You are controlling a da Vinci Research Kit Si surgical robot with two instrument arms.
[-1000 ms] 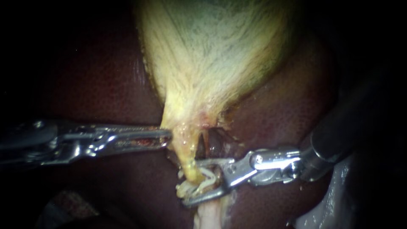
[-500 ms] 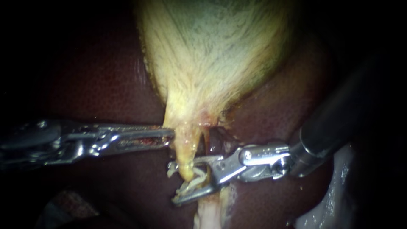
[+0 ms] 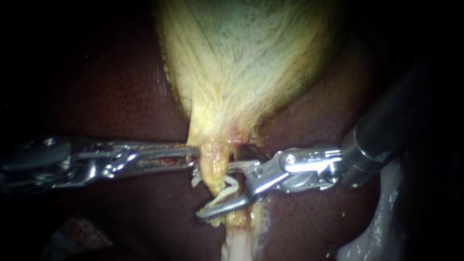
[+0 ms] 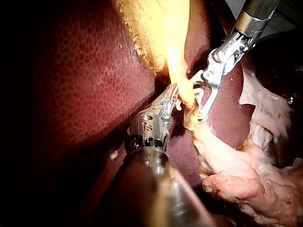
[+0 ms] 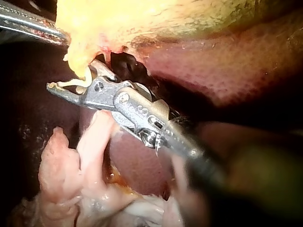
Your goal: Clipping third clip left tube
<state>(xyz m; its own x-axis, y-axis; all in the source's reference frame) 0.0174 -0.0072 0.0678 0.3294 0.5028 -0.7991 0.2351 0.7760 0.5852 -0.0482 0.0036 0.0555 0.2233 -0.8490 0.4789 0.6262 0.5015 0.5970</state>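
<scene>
The yellow gallbladder (image 3: 241, 63) narrows downward into a short tube (image 3: 215, 166). My left instrument (image 3: 192, 157) reaches in level from the left, its jaws shut on the left edge of that narrowing, also in the left wrist view (image 4: 171, 100). My right instrument (image 3: 220, 189) comes from the right. Its jaws stand apart, one to each side of the tube, gripping a white clip (image 3: 226, 188) that straddles it. The right wrist view has these jaws (image 5: 75, 84) under the yellow tissue, with the clip (image 5: 78, 81) between them.
Dark red liver (image 3: 111, 96) surrounds the gallbladder on both sides. Pale fatty tissue (image 3: 237, 241) hangs below the tube and bulks out beside my right instrument (image 5: 71, 165). A whitish glistening edge (image 3: 382, 227) lies at the lower right.
My right instrument has shifted left and up along the tube, so its clip-bearing jaws now straddle the tube higher. My left instrument has held still.
</scene>
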